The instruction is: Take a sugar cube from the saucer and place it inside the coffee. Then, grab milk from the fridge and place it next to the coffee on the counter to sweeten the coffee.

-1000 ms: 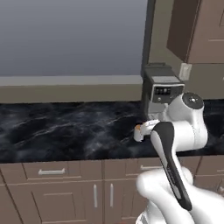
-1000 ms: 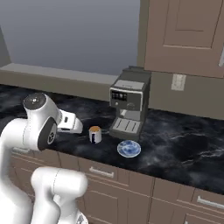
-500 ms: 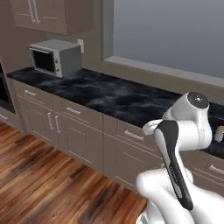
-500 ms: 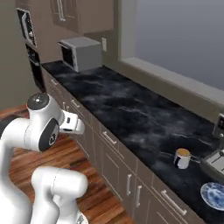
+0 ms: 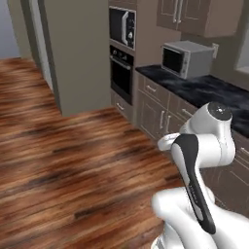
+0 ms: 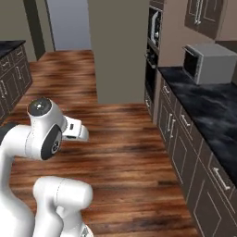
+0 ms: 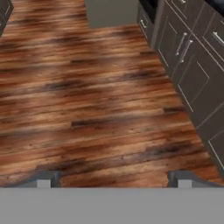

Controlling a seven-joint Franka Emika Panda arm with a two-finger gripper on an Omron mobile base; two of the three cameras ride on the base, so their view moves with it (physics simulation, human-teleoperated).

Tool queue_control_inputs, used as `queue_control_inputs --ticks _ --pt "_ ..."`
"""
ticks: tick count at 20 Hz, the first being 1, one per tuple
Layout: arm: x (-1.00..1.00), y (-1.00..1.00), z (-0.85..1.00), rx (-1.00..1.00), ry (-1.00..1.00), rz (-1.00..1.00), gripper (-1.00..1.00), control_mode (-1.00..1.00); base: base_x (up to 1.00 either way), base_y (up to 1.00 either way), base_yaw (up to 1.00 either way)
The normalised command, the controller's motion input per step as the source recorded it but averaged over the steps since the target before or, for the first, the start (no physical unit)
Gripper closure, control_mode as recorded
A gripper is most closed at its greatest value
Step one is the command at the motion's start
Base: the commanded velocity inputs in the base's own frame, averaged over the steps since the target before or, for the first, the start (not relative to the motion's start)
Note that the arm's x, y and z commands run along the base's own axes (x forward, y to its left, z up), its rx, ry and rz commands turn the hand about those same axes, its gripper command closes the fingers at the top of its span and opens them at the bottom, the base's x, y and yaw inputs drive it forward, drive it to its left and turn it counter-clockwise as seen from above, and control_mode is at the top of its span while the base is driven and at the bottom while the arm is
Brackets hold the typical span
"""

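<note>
The black marble counter (image 5: 206,90) runs along the right wall above brown cabinets, and its near stretch (image 6: 216,107) is bare. My gripper (image 7: 114,177) points down at the wooden floor (image 7: 96,100). It is open wide, with nothing between its dark fingertips (image 7: 46,178). The white arm (image 5: 209,146) is folded close over the base, away from the counter. The sugar cube, saucer, coffee, milk and fridge are out of view.
A grey microwave (image 5: 186,59) stands on the counter's far end. Beside it is a black built-in oven (image 5: 121,73) in a tall unit. A beige wall block (image 6: 118,46) juts into the room. Brown cabinets (image 7: 192,65) line the right side, and open floor lies ahead.
The base has turned and both base views have swung along the counter. The coffee machine, mug and blue plate left the picture; the oven, microwave and floor came in. The gripper stays open.
</note>
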Motion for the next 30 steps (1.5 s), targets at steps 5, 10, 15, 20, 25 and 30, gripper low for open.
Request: queue_control_inputs --ticks 5,10,15,20,25,30 --pt "0.00 0.00 0.00 0.00 0.00 0.00 -1.00 1.00 0.96 0.53 0.51" --pt "0.00 0.00 0.00 0.00 0.00 0.00 -1.00 1.00 1.00 0.17 0.32" --pt "0.00 0.00 0.00 0.00 0.00 0.00 -1.00 1.00 1.00 0.29 0.25" --pt "0.00 0.00 0.00 0.00 0.00 0.00 -1.00 1.00 1.00 0.80 0.11" --pt "0.00 0.00 0.00 0.00 0.00 0.00 -1.00 1.00 1.00 0.98 0.05" --pt "0.00 0.00 0.00 0.00 0.00 0.00 -1.00 1.00 1.00 0.79 0.04"
